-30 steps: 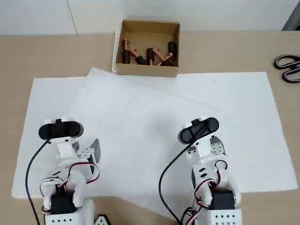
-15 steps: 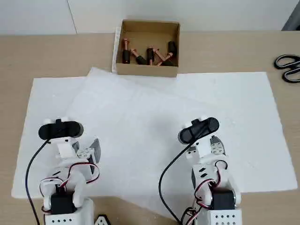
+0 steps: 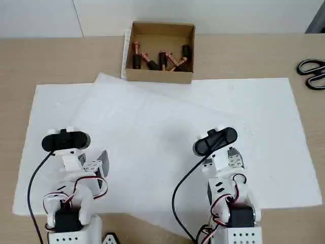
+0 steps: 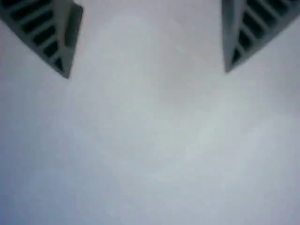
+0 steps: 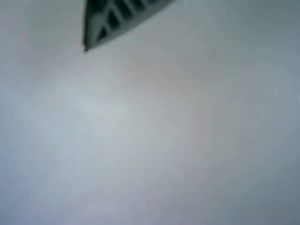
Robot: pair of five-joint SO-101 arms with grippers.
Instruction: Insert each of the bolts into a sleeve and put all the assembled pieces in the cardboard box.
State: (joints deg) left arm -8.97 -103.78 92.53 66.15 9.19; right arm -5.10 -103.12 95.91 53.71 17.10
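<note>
Several assembled pieces (image 3: 162,60), copper-coloured bolts seated in black sleeves, lie jumbled together inside the cardboard box (image 3: 159,76), which stands at the far side of the table (image 3: 51,56), roughly midway between the two arms. We see the box's near wall touching the far edge of the white paper (image 3: 152,132), two overlapping sheets that cover most of the table's middle.

Well apart from the box, at the near edge, the left claw (image 4: 146,72) hangs over the paper, gaping wide, its two ribbed fingers (image 4: 61,42) far apart with nothing but white sheet between them. The right claw (image 5: 101,33) hovers over the same paper beside it; we cannot tell how it stands.

A pair of black-handled scissors (image 3: 312,73) rests on the bare wood at the table's right edge. A white surface (image 3: 40,15) runs beyond the table's far edge.
</note>
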